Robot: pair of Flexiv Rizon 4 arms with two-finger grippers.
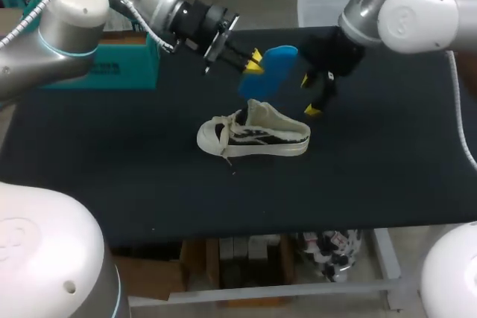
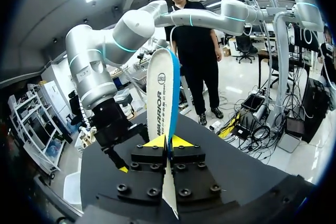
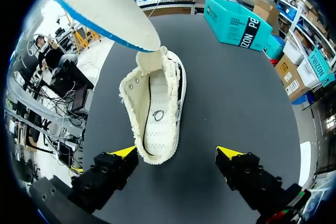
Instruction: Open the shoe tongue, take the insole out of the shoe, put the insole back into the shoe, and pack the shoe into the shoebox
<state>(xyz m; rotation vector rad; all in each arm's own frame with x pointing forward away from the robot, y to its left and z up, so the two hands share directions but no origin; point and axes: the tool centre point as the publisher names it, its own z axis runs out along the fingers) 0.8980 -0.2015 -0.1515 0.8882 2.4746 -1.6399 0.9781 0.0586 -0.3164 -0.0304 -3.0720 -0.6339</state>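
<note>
Left gripper (image 1: pixel 253 61): clamped tight on one long edge of the insole, its yellow tips pressed against both faces. It comes in from the far left and hangs in the air beyond the shoe.

Insole (image 1: pixel 270 68): blue on one face, white on the other. It is out of the shoe and off the table, held up above the middle of the tabletop. In the left wrist view (image 2: pixel 163 98) it stands up from between the fingers with its white face in view. In the right wrist view (image 3: pixel 105 11) one end sits over the shoe's tongue end, and I cannot tell whether the two touch.

Shoe (image 1: pixel 257 138): a white canvas shoe with dark side markings. It stands on its sole near the middle of the table, toe to the left and heel to the right. From above (image 3: pixel 155 114) the opening gapes wide and faces up.

Right gripper (image 1: pixel 309 94): fingers spread wide with nothing between them. It hovers just right of and above the shoe's heel, clear of it.

Table (image 1: pixel 112 161): black top, with the shoe resting on it.

Teal box (image 1: pixel 112 65): sits at the far left edge, well apart from the shoe, and its top is open in the right wrist view (image 3: pixel 236 22).
</note>
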